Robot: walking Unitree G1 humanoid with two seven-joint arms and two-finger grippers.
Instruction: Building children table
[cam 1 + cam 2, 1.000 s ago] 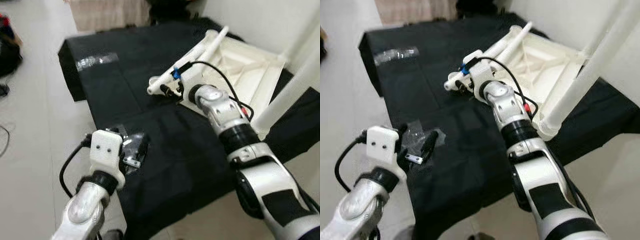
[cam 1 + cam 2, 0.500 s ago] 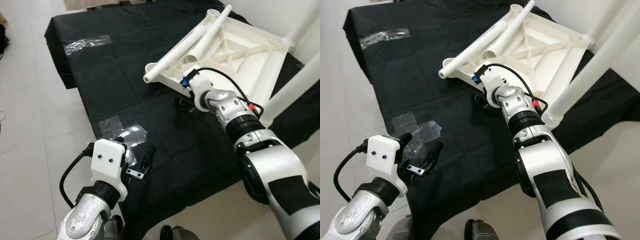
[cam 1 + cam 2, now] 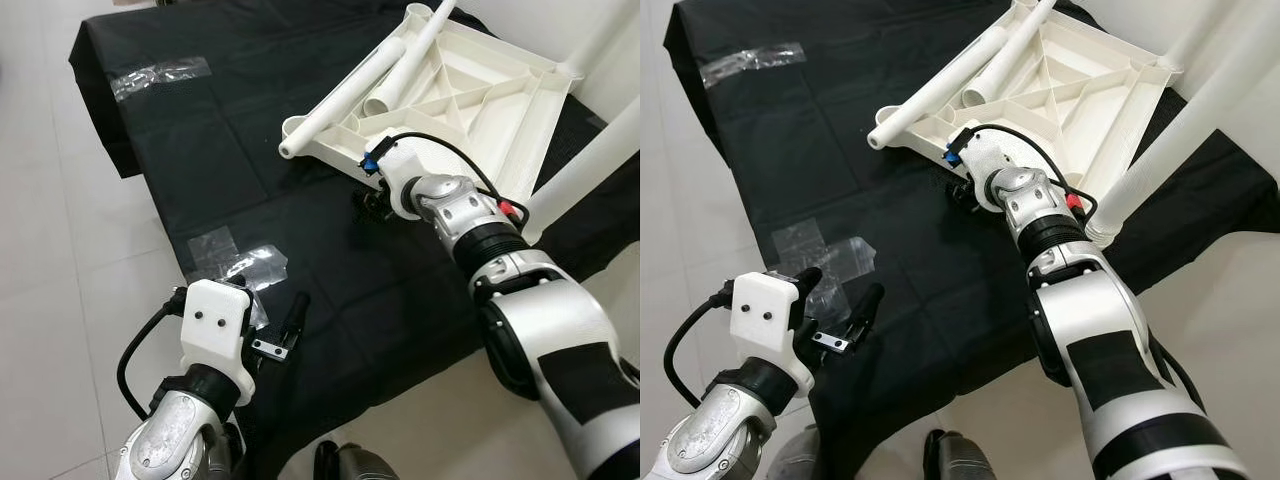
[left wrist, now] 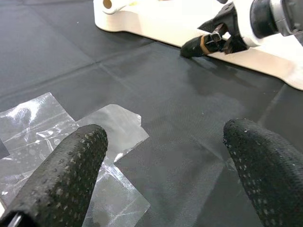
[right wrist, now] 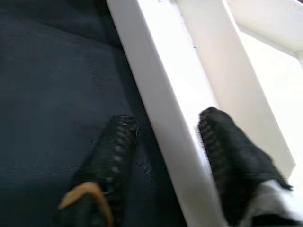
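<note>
The white tabletop [image 3: 480, 100] lies upside down on the black cloth [image 3: 230, 170], toward the cloth's far right corner, its ribbed underside facing up. One white leg [image 3: 365, 85] lies across its near-left part, with the open end sticking out past the tabletop's corner over the cloth. Two more white legs [image 3: 1185, 130] rise from its right side, slanting up and out of the pictures.

The right gripper [image 5: 163, 156] is at the tabletop's near edge, low over the cloth. Its jaws are spread and straddle the white rim: one finger [image 5: 113, 156] stands on the cloth side, the other on the inner side of the rim. Whether either finger touches the rim cannot be told. A black cable [image 3: 450, 150] loops over the wrist.

The left gripper [image 4: 165, 161] hovers over the near-left edge of the cloth, well apart from the tabletop, jaws wide apart and holding nothing. Just beside and partly under it lie crumpled clear plastic wrappers [image 3: 240, 265] on the cloth. Another strip of clear plastic [image 3: 160, 75] lies near the cloth's far left corner.

The cloth is spread over a table on the pale tiled floor [image 3: 60, 260], which shows along its left and near sides.
</note>
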